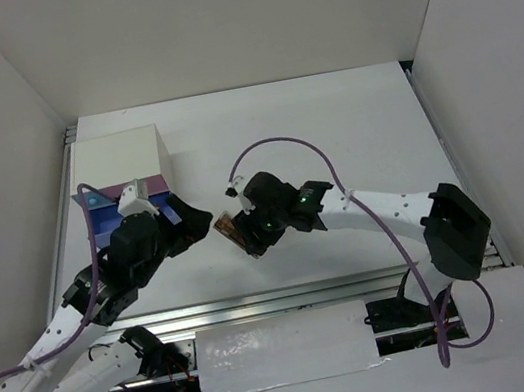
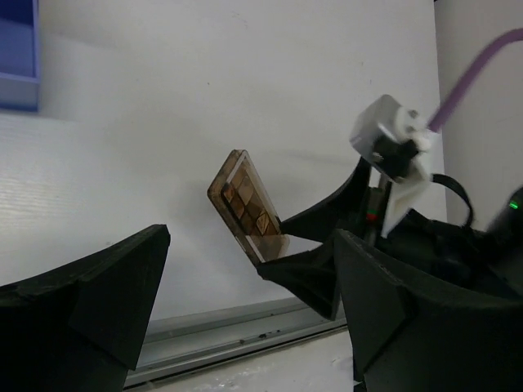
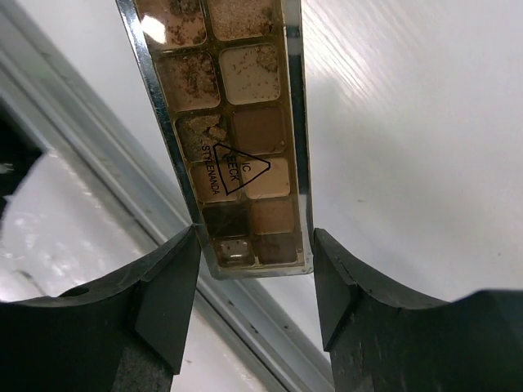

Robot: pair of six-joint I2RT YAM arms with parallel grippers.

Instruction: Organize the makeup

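Observation:
My right gripper (image 1: 247,238) is shut on the near end of a brown eyeshadow palette (image 1: 227,229) and holds it tilted above the table. In the right wrist view the palette (image 3: 237,122) sits between both fingers (image 3: 167,286), its tan and brown pans facing the camera. My left gripper (image 1: 193,222) is open and empty, just left of the palette. In the left wrist view the palette (image 2: 245,214) is raised ahead of the wide-open left gripper (image 2: 253,310), held by the right gripper (image 2: 306,261). The other cosmetics are out of view.
A white box (image 1: 120,158) with a pink drawer (image 1: 111,193) and an open blue drawer (image 1: 90,202) stands at the back left, partly under my left arm. A metal rail (image 1: 290,296) runs along the table's near edge. White walls enclose the table.

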